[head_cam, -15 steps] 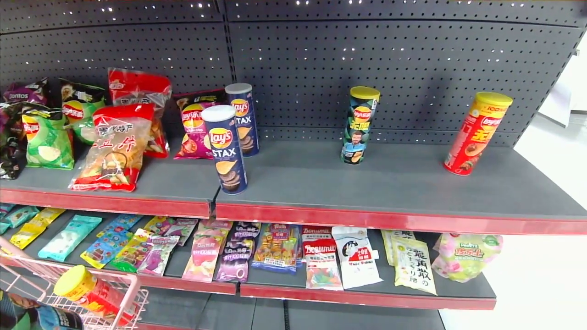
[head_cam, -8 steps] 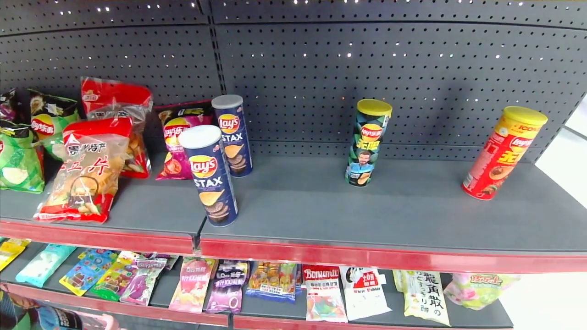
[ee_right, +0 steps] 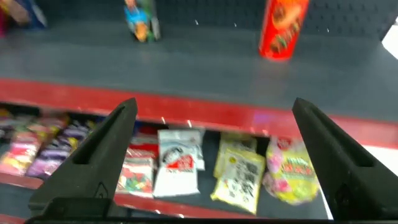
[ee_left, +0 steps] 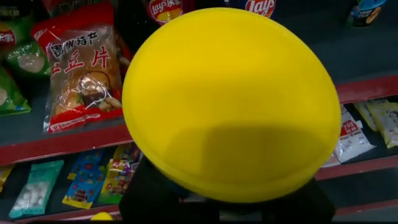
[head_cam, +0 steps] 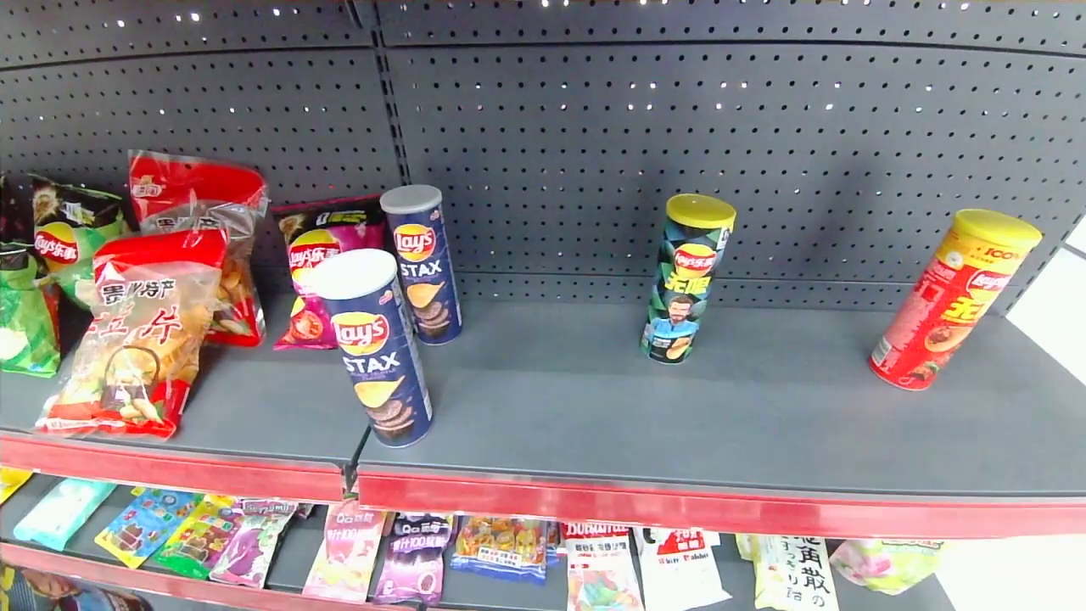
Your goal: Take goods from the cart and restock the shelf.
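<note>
Left gripper (ee_left: 225, 208) is clamped on a yellow-lidded can (ee_left: 230, 99) facing the shelf (head_cam: 679, 416), right gripper (ee_right: 214, 109) is spread and empty, and the head camera just moved closer to the shelf, so placing looks next.

Round red-and-yellow logo over white word on front navy can (head_cam: 373, 348), my 11 o'clock; same on rear navy can (head_cam: 422, 263). Big red characters on red snack bag (head_cam: 136, 339), my 10 o'clock. Logo and yellow characters on green can (head_cam: 685, 280), 1 o'clock, and on red can (head_cam: 950, 301), 2 o'clock. Black characters on pale packet (head_cam: 797, 573), low at 4 o'clock.
</note>
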Controlling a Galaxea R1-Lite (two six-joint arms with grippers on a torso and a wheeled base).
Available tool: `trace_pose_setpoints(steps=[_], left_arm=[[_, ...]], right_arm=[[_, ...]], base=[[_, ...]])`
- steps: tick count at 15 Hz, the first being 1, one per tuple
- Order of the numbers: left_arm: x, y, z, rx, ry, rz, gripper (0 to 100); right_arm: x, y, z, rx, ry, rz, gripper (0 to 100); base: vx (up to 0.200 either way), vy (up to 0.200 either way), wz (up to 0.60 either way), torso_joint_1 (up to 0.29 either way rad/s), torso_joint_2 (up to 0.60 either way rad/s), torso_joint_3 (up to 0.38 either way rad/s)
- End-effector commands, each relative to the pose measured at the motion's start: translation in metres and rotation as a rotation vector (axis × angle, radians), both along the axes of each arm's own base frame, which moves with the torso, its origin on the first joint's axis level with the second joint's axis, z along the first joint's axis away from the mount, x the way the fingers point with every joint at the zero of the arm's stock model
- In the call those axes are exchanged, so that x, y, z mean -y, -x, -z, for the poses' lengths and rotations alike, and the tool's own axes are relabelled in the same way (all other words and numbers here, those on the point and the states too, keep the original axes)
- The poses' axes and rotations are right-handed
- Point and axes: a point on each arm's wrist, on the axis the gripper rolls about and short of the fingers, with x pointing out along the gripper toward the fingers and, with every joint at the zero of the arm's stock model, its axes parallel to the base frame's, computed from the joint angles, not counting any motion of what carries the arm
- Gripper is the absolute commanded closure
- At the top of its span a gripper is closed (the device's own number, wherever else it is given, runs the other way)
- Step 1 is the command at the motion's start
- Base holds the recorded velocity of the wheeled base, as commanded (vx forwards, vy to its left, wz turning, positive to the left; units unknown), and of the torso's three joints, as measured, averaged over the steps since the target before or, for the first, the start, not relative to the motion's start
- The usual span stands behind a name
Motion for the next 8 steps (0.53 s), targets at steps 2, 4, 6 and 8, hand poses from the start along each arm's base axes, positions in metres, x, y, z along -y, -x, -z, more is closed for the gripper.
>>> trace_pose_setpoints(steps=[2,4,6,8], left_arm=[[0.001,-0.005,0.002,-0.032,0.044,0.014,100],[0.002,-0.010,-0.003,-0.025,0.118,0.041,100],[0.002,-0.015,-0.004,-0.047,0.118,0.047,100],[0.002,-0.022,-0.009,-0.069,0.116,0.048,100]], right_arm=[[-0.011,-0.085,-0.115,-0.127,0.021,-0.241,0],[-0.030,-0.132,-0.118,-0.177,0.065,-0.391,0],[-0.048,-0.168,-0.111,-0.223,0.073,-0.493,0],[-0.059,-0.202,-0.111,-0.248,0.075,-0.549,0]], base=[[0.000,0.000,0.00,0.000,0.00,0.000],[0.000,0.000,0.00,0.000,0.00,0.000],[0.000,0.000,0.00,0.000,0.00,0.000],[0.000,0.000,0.00,0.000,0.00,0.000]])
